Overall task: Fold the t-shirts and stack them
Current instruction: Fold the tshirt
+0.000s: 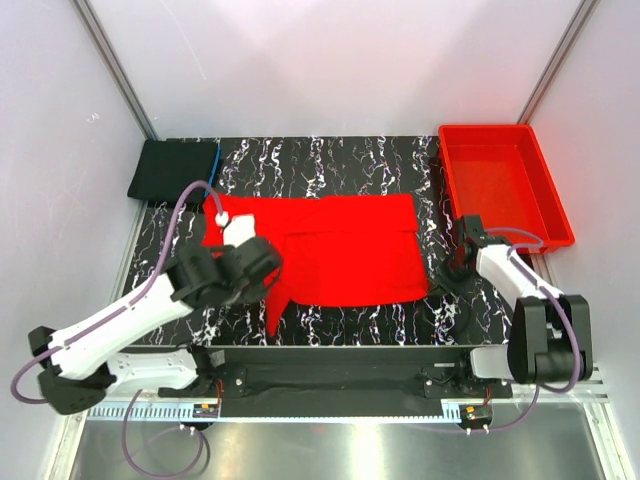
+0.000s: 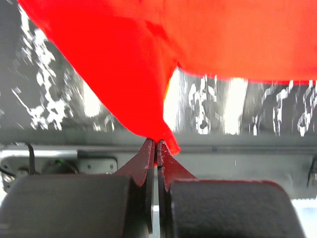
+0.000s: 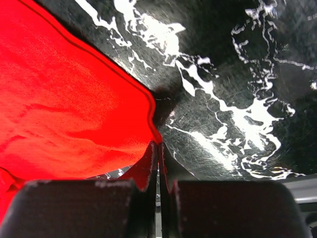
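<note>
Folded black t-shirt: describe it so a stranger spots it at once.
Find the black marbled table, then its far left corner. The folded black t-shirt lies there, apart from the red t-shirt; only it is dark with a blue edge.

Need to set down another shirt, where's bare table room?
Bare table runs along the far edge, between the black shirt and the red bin. A thinner strip lies nearer than the red shirt. The left gripper and right gripper crowd its near corners.
</note>
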Controlling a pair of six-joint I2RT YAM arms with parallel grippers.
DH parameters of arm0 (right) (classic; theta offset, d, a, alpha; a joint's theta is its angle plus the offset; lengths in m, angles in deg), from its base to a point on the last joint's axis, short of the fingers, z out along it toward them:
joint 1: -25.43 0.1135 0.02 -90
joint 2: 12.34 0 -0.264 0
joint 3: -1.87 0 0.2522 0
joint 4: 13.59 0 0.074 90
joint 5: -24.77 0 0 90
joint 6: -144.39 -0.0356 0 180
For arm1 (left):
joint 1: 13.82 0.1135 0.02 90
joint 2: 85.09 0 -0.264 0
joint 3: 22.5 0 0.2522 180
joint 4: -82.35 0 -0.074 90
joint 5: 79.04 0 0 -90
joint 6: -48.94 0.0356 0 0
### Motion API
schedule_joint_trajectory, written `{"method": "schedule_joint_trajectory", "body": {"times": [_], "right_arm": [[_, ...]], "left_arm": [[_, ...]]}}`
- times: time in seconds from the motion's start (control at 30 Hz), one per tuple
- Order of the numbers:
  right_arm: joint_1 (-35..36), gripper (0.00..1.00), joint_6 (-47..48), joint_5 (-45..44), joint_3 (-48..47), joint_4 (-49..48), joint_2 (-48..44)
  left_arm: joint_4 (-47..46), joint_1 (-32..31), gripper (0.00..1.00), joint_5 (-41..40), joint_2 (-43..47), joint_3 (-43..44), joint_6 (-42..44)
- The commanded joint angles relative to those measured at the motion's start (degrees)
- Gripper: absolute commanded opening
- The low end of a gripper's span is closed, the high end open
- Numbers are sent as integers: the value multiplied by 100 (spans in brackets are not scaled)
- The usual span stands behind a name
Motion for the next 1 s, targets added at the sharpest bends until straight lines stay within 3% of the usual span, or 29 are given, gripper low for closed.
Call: {"method": "schedule_joint_trajectory", "body": {"times": [0.0, 0.13, 0.27, 0.57, 0.97], "right_arm": [[-15, 0, 405, 46, -390, 401, 254], [-6, 0, 633, 46, -688, 489, 430], [-15, 0, 862, 29, -1267, 665, 711], [-15, 0, 1310, 55, -2419, 981, 1686], [-24, 0, 1654, 231, -3993, 1394, 3040]], "left_arm": [[-293, 620, 0, -283, -434, 415, 1006], [-706, 1708, 0, 76, -742, 749, 1762], [-821, 2342, 0, 112, -1207, 1187, 2430], [-1243, 3195, 0, 446, -2568, 2243, 3301], [-1270, 3917, 0, 816, -3853, 3736, 3618]]}}
